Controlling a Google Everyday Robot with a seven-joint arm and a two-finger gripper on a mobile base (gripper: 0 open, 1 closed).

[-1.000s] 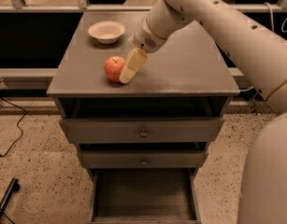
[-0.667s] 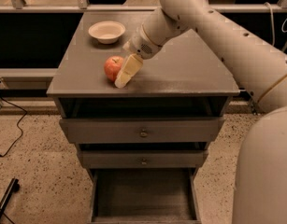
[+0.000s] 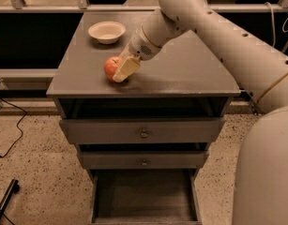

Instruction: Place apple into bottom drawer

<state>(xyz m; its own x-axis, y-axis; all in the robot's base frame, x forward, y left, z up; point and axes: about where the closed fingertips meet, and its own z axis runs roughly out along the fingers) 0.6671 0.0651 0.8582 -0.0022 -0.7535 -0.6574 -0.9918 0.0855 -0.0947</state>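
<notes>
The red-orange apple (image 3: 110, 67) rests on the grey cabinet top (image 3: 181, 69), left of middle and near the front edge. My gripper (image 3: 123, 68) reaches down from the upper right and sits against the apple's right side, hiding part of it. The bottom drawer (image 3: 143, 193) is pulled open at the foot of the cabinet, and its dark floor is bare.
A white bowl (image 3: 106, 32) stands at the back left of the cabinet top. The two shallower knobbed drawers (image 3: 143, 132) are pushed in. My arm (image 3: 228, 41) crosses the right side of the view. Cables (image 3: 7, 139) lie on the speckled floor at left.
My gripper has moved a little to the left and closer against the apple. The apple has stayed in place.
</notes>
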